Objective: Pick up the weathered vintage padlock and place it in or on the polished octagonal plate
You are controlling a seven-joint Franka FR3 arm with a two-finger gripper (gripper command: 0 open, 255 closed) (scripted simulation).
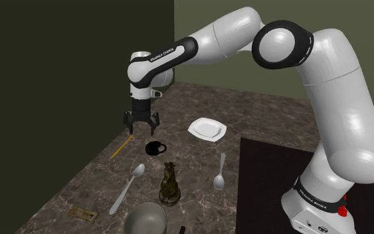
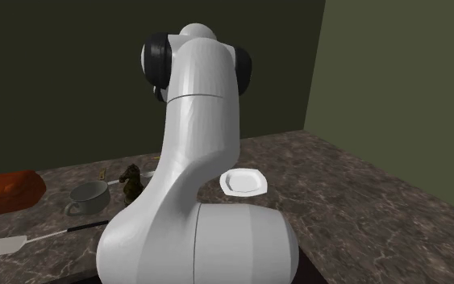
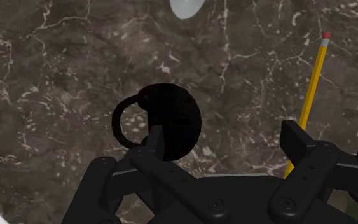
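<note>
Dark veined stone counter (image 1: 265,113) against olive-green walls, with a fair bit of kitchen clutter spread over it. Franka's gripper (image 1: 141,125) hangs above the counter close to the far wall, fingers spread apart with nothing between them, so the claw is released. Right under it, a touch toward the shoulder view's right, sits the padlock (image 1: 155,148). It's drawn flat black, so no weathering to see at all.

In the wrist view the padlock (image 3: 174,121) reads as a chunky round body lying flat, with a shackle loop sticking out one side. It's off toward one finger instead of centred in the gap, and neither finger touches it. A yellow pencil (image 3: 311,95) lies just past the other finger (image 3: 300,141), apart from the lock.

Handling guess: rigid, dense for its size, not fragile, probably a bit slick on those rounded sides. I'd pinch across the body and leave the shackle alone, since the loop is thin and the lock could swing or pivot from it. It wants a small sideways shift to centre first, then straight down. Closing off-centre on the curved edge could squirt it out sideways.

The white octagonal plate (image 1: 207,129) is bare and sits near the lock, toward the shoulder view's right, so the carry should be short
</note>
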